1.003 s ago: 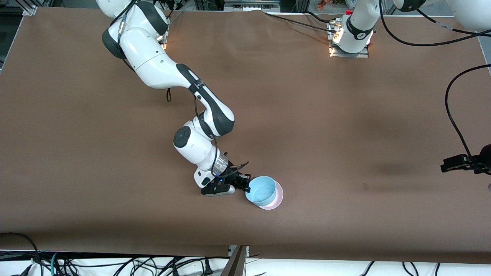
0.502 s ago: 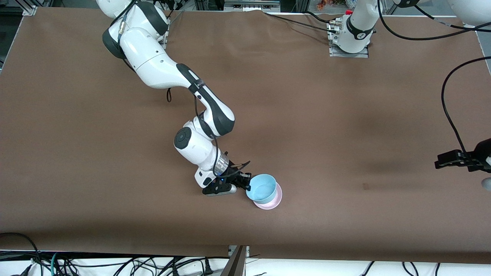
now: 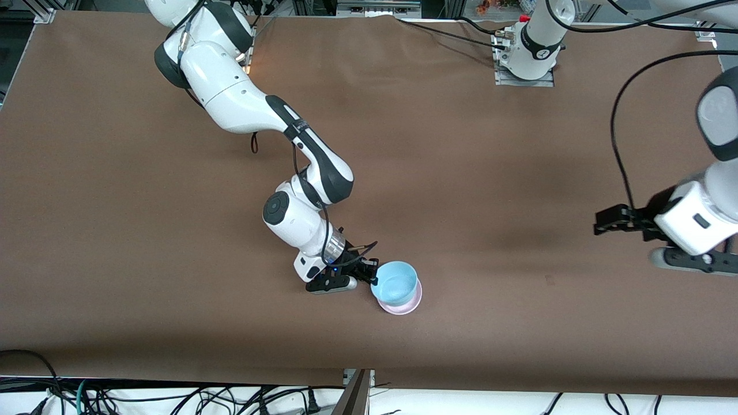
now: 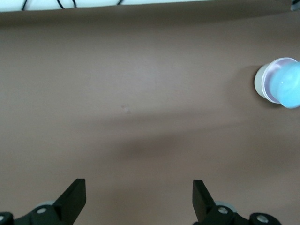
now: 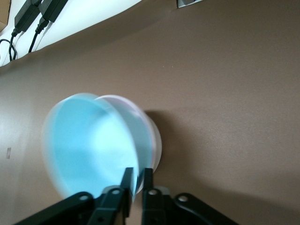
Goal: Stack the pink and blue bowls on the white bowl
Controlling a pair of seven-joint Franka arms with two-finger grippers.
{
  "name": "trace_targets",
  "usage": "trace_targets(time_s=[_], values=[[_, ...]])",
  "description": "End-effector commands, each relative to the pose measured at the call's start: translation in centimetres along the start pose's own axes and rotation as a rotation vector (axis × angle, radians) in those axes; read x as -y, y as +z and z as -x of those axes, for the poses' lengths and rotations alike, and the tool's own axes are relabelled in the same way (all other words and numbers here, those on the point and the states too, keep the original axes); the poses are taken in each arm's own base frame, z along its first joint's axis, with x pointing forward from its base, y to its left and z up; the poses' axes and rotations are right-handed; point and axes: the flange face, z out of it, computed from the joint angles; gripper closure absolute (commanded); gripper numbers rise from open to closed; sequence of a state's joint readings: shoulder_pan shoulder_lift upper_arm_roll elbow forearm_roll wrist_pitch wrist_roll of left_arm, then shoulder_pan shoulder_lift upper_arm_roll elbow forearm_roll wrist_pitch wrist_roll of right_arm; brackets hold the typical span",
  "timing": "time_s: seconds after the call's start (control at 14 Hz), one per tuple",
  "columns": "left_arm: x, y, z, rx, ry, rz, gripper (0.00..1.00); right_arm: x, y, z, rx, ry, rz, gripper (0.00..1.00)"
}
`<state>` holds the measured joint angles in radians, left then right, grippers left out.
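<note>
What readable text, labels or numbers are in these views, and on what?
None can be read.
Blue bowl, held at its rim by the right pincer over the pink bowl: plain, no print.
Pink bowl: plain too.
Left arm's base: a small dark mark, too small to read.
Left pincer, open over the bare table: no lettering shows.

Table: we saw a brown cover (image 3: 461, 173), faintly creased and shadowed.
Front edge: we noted a white strip (image 3: 173, 400) with tangled black cables (image 3: 115, 397).
Back edge: we saw metal framing (image 3: 375, 7).
</note>
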<state>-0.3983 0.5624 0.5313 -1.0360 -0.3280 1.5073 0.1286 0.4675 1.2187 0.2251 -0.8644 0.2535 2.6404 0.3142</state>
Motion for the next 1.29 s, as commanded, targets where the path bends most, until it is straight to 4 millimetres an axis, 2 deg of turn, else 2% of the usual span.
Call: trace_targets(time_s=[0.0, 0.22, 0.36, 0.43, 0.5, 0.57, 0.65, 0.72, 0.79, 0.86, 1.08, 1.15, 1.22], values=[[0.8, -0.6, 0.9, 0.015, -0.013, -0.004, 0.00, 0.1, 0.3, 0.0, 0.016, -0.022, 0.006, 0.63], [0.0, -0.6, 0.9, 0.013, -0.002, -0.006, 0.00, 0.5, -0.2, 0.0, 0.072, -0.021, 0.024, 0.49], [-0.1, -0.7, 0.9, 0.011, 0.003, -0.006, 0.00, 1.9, -1.9, -0.6, 0.110, -0.028, 0.029, 0.37], [-0.1, -0.7, 0.9, 0.010, 0.005, -0.006, 0.00, 2.6, -3.6, -1.4, 0.130, -0.032, 0.037, 0.28], [-0.1, -0.6, 0.8, 0.010, 0.005, -0.007, 0.00, 3.2, -5.4, -2.2, 0.154, -0.044, 0.057, 0.11], [-0.1, -0.8, 0.8, 0.007, 0.007, -0.007, 0.00, 3.5, -8.0, -3.5, 0.168, -0.057, 0.095, 0.00], [-0.1, -0.8, 0.9, 0.008, 0.007, -0.008, 0.00, 3.2, -10.3, -4.6, 0.191, -0.074, 0.147, 0.00], [-0.1, -0.8, 0.9, 0.008, 0.008, -0.008, 0.00, 2.1, -12.5, -5.5, 0.237, -0.070, 0.200, 0.00], [-0.2, -0.8, 0.9, 0.007, 0.010, -0.008, 0.00, 0.4, -15.7, -7.2, 0.277, -0.049, 0.253, 0.00], [-0.3, -0.8, 0.9, 0.007, 0.012, -0.008, 0.00, -0.5, -18.9, -8.1, 0.323, -0.030, 0.293, 0.00], [-0.8, -0.8, 0.8, 0.008, 0.019, -0.008, 0.00, -3.0, -28.9, -9.1, 0.426, 0.004, 0.421, 0.00], [-0.8, -0.8, 0.8, 0.008, 0.019, -0.008, 0.00, -3.8, -32.1, -8.6, 0.465, -0.028, 0.435, 0.00], [-0.7, -0.8, 0.8, 0.008, 0.017, -0.008, 0.00, -5.6, -35.2, -8.0, 0.482, -0.021, 0.445, 0.00]])
